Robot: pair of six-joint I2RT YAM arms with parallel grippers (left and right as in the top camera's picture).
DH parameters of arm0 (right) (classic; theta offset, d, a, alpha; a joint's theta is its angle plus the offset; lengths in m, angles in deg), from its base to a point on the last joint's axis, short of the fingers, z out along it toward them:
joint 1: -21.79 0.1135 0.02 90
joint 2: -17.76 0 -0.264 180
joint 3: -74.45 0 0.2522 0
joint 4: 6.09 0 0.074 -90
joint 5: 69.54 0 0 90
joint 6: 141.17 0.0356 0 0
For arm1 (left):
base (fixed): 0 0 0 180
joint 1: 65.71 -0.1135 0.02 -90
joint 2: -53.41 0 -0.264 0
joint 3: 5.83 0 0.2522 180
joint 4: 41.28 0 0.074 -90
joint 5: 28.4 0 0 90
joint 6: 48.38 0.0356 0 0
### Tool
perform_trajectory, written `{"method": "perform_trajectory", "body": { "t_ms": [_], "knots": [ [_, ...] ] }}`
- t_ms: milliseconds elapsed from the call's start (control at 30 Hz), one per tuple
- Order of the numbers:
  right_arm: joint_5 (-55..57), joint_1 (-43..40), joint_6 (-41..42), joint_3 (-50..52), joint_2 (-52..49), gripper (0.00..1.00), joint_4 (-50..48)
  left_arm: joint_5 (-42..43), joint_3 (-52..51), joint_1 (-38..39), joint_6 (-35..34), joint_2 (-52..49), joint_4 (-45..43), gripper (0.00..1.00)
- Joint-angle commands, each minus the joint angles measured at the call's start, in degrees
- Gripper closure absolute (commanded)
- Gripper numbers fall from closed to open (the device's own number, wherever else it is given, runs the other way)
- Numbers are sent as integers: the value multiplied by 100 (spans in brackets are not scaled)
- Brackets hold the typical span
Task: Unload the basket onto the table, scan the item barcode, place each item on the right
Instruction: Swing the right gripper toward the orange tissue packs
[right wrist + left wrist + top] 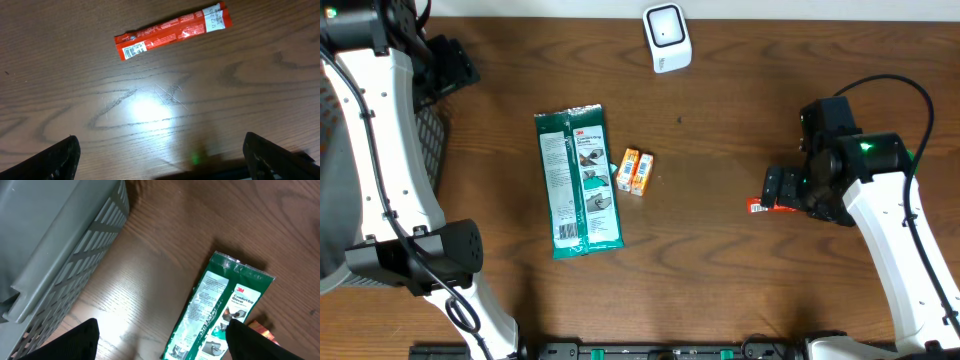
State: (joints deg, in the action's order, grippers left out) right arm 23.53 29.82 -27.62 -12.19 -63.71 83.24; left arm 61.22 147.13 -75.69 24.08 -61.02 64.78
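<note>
- Overhead view: a brown wood-grain table (740, 290) is recorded, with a white, rounded box-shaped scanner (666, 37) standing at its far edge, near the middle.
- A long green-and-white plastic glove package (578, 180) is laid flat, left of centre.
- Two small orange cardboard boxes are placed just beside the right edge of the glove package. Contact between them cannot be told.
- A narrow red foil sachet (757, 206) is found on the right side of the table, well apart from the scanner. From above only its left end is visible, and the rest is hidden under the right arm.
- A grey slatted plastic basket (426, 150) is noted at the left edge of the table.
- Right wrist view: the sachet is seen whole, flat on the wood and slightly tilted. A white printed patch is noted at each end, and a barcode can be made out on the left one.
- The right gripper (162, 150) is held over bare table near the sachet. Its fingers (60, 160) are spread wide, nothing is gripped and the sachet is not touched.
- Left wrist view: the left gripper (162, 335) is held above the table between the basket and the glove package. Its fingers (75, 342) are set well apart and nothing is held.
</note>
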Motion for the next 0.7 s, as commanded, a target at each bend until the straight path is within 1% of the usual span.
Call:
{"method": "perform_trajectory", "body": {
  "t_ms": [0, 467, 600, 667],
  "knots": [
    [79, -11, 68, -7, 57, 1, 2, -74, 24, -24, 79, -44, 323, 18],
    [118, -11, 44, -7, 57, 1, -39, -74, 24, -24, 79, -44, 323, 18],
    [105, -11, 46, -7, 57, 1, -549, -74, 24, -24, 79, -44, 323, 18],
    [-186, -11, 109, -7, 59, 1, -859, -74, 24, -24, 79, -44, 323, 18]
  ]
}}
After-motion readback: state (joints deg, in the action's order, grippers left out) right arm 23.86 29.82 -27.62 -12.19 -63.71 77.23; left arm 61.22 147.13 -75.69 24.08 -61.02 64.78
